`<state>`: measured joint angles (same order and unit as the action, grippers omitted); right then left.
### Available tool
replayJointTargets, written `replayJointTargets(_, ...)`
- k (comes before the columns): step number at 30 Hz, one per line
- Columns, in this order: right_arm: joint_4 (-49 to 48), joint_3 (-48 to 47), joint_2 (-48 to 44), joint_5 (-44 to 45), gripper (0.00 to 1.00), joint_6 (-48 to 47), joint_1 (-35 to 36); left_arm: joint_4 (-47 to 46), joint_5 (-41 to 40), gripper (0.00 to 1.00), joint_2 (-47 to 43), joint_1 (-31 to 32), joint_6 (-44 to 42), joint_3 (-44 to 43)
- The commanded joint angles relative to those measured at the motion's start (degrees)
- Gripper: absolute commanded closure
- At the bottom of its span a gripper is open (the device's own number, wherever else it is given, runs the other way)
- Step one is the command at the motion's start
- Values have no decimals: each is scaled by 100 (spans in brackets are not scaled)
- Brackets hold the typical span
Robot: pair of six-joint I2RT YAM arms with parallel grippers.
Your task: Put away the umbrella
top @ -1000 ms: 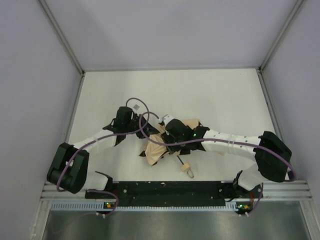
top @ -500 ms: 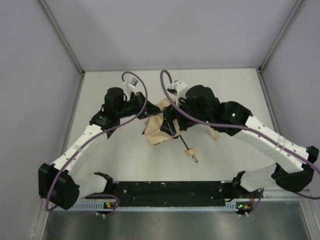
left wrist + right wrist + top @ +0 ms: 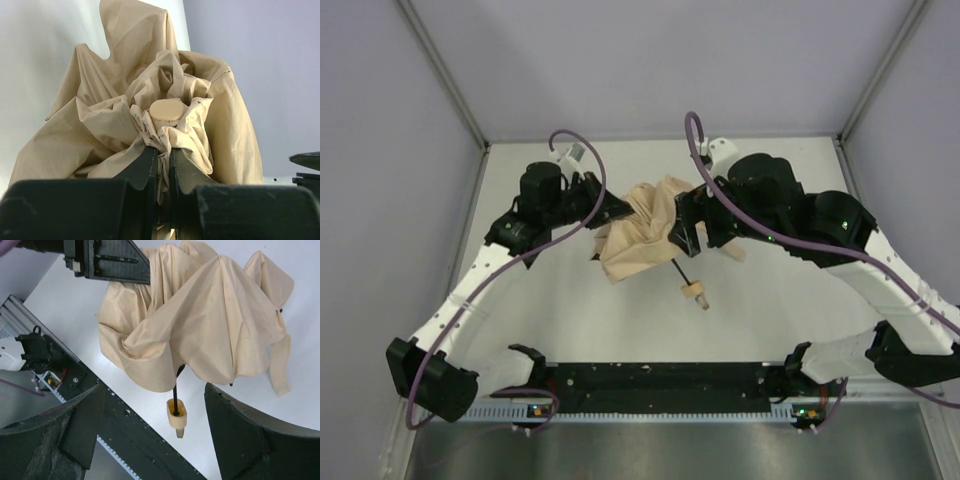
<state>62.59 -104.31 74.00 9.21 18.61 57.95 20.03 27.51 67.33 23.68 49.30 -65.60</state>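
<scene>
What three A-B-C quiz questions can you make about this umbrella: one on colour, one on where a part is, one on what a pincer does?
1. What colour is the umbrella? A red. B blue. C beige.
2. Where is its handle? A below the cloth, on the black shaft's end. B hidden inside the cloth. C above the cloth.
3. The left pincer is: A wide open. B shut on the cloth. C out of view.
Answers: 1 C, the cloth looks tan. 2 A, the right wrist view shows it there. 3 B, its own view shows it pinching bunched cloth.
</scene>
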Motion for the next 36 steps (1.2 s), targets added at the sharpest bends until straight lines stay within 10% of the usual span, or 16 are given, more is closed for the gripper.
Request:
replayJointTargets(1, -291, -834, 525, 54, 23, -24, -12, -176, -290, 100, -229, 5, -113, -461)
replayJointTargets(6, -291, -996, 1433, 992, 25, 28, -12, -122, -307, 100, -273, -4, 97, -602)
replayJointTargets(15, -1011, 1123, 81, 1101, 21, -629, -12, 1, -202, 100, -238, -13, 686, -778)
replayJointTargets(29, -1170, -791, 799, -226, 12, -630, 5, 493, -299, 100, -326, -22, 414, -1059)
replayJointTargets(36, -1503, -109, 916, -447, 8, -1105, 5, 28, 140, 100, -326, -22, 686, -1121)
